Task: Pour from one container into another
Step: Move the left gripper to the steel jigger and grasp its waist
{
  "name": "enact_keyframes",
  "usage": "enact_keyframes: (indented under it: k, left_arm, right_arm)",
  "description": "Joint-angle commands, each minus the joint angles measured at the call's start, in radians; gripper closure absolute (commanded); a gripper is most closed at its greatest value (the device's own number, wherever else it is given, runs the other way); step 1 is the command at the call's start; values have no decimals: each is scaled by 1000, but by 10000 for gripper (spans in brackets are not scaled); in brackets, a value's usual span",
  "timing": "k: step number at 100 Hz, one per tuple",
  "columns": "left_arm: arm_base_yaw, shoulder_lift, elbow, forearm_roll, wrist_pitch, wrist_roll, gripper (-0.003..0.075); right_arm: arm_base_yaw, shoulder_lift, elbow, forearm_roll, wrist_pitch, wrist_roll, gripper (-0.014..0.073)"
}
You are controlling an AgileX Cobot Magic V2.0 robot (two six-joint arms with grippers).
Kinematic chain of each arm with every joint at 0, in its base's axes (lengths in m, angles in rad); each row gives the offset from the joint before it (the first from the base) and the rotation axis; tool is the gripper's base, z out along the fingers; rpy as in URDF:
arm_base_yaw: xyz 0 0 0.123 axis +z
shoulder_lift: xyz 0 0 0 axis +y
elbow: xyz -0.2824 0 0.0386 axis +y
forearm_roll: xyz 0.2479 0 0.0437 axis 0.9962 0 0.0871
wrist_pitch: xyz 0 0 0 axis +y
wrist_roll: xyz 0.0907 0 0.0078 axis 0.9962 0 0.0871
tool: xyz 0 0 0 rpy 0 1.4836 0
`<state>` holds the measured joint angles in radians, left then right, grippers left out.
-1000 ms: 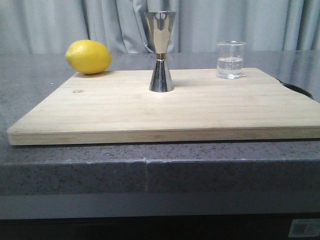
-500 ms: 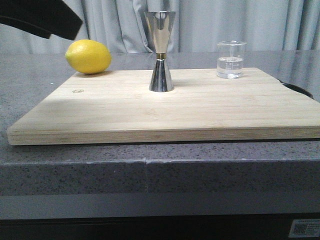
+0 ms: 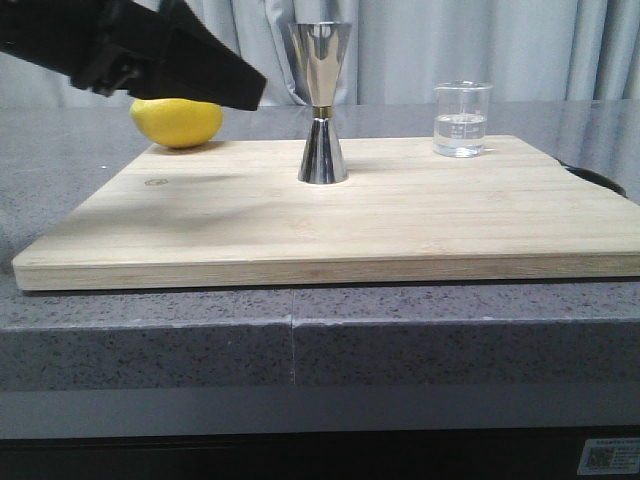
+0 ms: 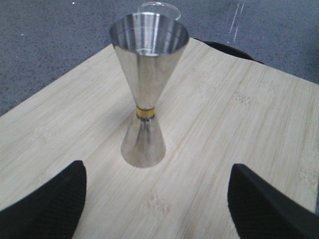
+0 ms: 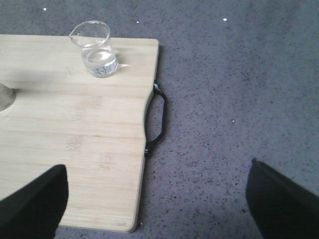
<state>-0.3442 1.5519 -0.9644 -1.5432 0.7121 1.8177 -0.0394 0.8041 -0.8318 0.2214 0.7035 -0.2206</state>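
Note:
The steel hourglass jigger (image 3: 322, 105) stands upright mid-board, with a gold band at its waist. The clear glass beaker (image 3: 461, 120), partly filled with clear liquid, stands at the board's far right. My left gripper (image 4: 157, 199) is open, its black fingers (image 4: 55, 204) spread wide, and the jigger (image 4: 147, 89) stands a short way ahead of the gap. In the front view the left arm (image 3: 160, 50) reaches in from the upper left. My right gripper (image 5: 157, 199) is open over the counter beside the board's right edge, far from the beaker (image 5: 97, 50).
A yellow lemon (image 3: 178, 122) lies at the back left corner of the wooden cutting board (image 3: 330, 230), partly behind the left arm. The board has a black handle (image 5: 158, 119) on its right side. The grey speckled counter (image 5: 229, 99) surrounds it, and curtains hang behind.
The left arm has come into the front view from the upper left and moved right toward the jigger, now covering the lemon's top. Jigger and beaker have not moved.

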Motion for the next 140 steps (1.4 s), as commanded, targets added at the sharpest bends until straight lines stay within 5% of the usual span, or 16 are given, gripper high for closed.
enact_keyframes:
  k: [1,48,115,140]
  left_arm:
    - [-8,12,-67,-80,52,24,173]
    - [-31,187,-226,-120,151,55,173]
    - [-84,288,-322,-116,122,62,175]
    - [-84,288,-322,-116,122,62,369]
  right_arm:
    - [-6,14,-36,27,-73,-23,-63]
    - [-6,37,-36,26,-96,-25,-63]
    - [-6,37,-36,26,-105,-25,-63]
    - [-6,37,-36,26,-105,-25,-63]
